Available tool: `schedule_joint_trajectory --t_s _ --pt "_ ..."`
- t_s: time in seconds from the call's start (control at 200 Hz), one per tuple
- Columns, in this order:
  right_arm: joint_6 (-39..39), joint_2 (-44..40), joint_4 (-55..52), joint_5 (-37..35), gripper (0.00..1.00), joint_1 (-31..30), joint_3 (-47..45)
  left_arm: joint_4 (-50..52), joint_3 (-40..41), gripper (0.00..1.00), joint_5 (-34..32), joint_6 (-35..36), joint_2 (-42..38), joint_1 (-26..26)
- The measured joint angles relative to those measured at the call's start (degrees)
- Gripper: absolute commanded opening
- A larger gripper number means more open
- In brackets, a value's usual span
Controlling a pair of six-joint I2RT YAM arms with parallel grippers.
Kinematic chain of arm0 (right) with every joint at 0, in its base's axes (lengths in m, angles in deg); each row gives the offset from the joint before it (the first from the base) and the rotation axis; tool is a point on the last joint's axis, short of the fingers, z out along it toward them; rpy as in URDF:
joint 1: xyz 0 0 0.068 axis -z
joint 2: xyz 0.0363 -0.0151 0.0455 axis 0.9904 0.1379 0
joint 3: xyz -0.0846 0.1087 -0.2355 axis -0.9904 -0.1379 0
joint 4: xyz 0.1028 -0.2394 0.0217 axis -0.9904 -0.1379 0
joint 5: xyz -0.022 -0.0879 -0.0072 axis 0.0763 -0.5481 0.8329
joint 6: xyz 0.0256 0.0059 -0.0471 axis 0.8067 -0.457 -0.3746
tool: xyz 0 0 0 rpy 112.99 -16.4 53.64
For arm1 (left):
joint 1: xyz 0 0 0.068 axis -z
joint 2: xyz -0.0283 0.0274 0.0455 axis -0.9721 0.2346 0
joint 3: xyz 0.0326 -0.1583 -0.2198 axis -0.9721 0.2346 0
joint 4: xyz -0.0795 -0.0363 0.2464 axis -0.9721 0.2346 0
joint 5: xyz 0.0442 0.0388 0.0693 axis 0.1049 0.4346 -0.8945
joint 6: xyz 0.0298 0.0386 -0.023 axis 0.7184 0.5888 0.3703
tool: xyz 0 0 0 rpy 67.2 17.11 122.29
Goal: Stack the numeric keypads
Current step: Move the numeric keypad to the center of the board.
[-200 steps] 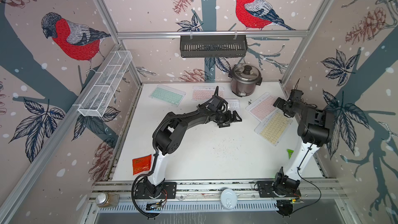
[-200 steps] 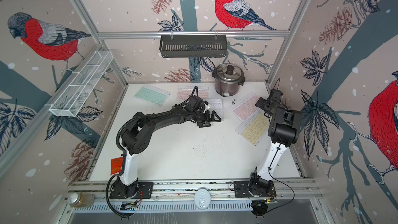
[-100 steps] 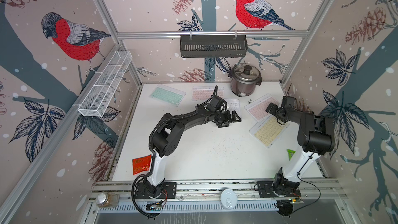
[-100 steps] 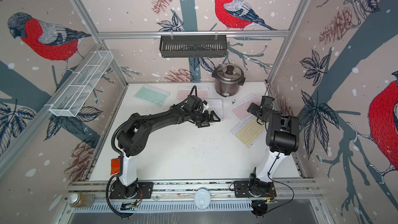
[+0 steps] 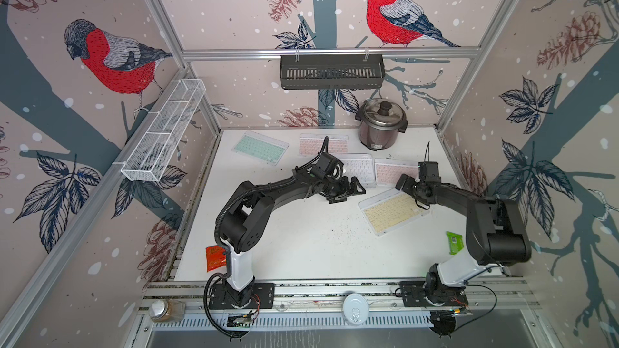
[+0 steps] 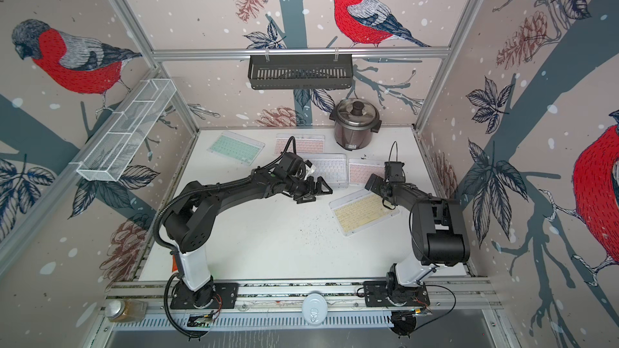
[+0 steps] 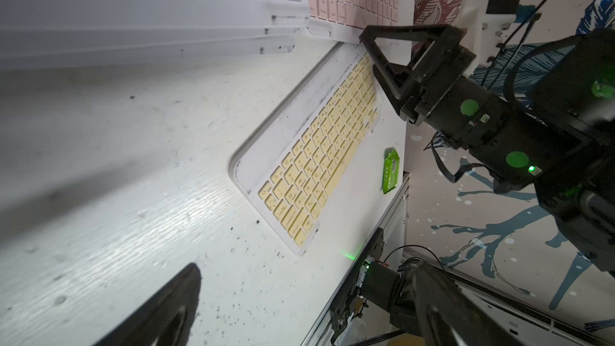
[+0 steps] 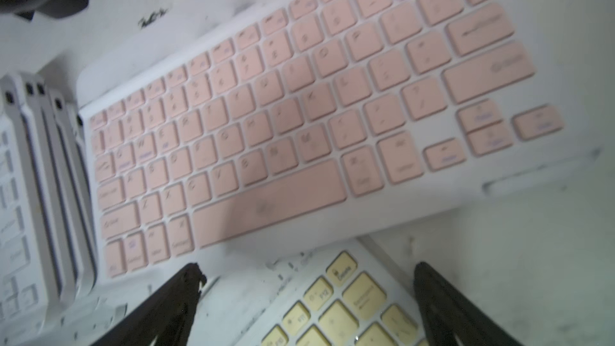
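In both top views a round steel pot (image 5: 380, 125) with a knobbed lid stands at the back of the matte, speckled white table (image 5: 301, 246). The thin, round-cornered plastic keypads lie flat: green keypad (image 5: 261, 147) far left of the pot, one pink keypad (image 5: 318, 144) just left of it, white keypad (image 5: 360, 168) and second pink keypad (image 5: 392, 170) edge to edge in front of it, and yellow keypad (image 5: 393, 210) angled, nearer still. The left gripper (image 5: 348, 190) hangs open and empty before the white keypad. The right gripper (image 5: 403, 185) is down at the yellow keypad's far corner, as the left wrist view also shows. In the right wrist view its black fingers (image 8: 186, 281) spread wide, gripping nothing, and the white keypad tops several layered frames. Since a second ago the yellow keypad has slid leftward to lie at an angle before the pot, and the second pink keypad has squared up against the white one.
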Motion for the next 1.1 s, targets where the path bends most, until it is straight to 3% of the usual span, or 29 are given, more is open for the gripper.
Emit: schedule_joint_trajectory --t_s 0.386,0.531,0.626,0.711,0.947,1.102 --pt "11.2 -13.7 -4.0 0.9 1.0 -16.6 -10.3 0.2 17.0 0.99 0.2 2.2 -8.8 -5.9" --pt "10.9 -16.7 -6.8 2.0 1.0 -13.6 -10.4 2.0 17.4 0.99 -0.6 4.2 -9.9 -10.2" --pt "8.5 -16.1 -7.3 2.9 1.0 -8.1 -10.2 3.6 15.0 0.99 -1.0 5.8 -8.7 -10.6" --pt "6.3 -14.6 -8.0 3.7 1.0 -7.9 -9.8 3.6 13.9 0.99 -0.7 7.0 -7.1 -10.7" --pt "6.7 -14.0 -5.7 5.0 1.0 -17.7 -10.1 4.0 13.9 0.99 0.9 7.2 -4.7 -10.9" --pt "12.6 -14.7 -3.5 6.4 1.0 -26.2 -10.6 3.6 16.3 0.99 2.6 8.2 -6.0 -12.9"
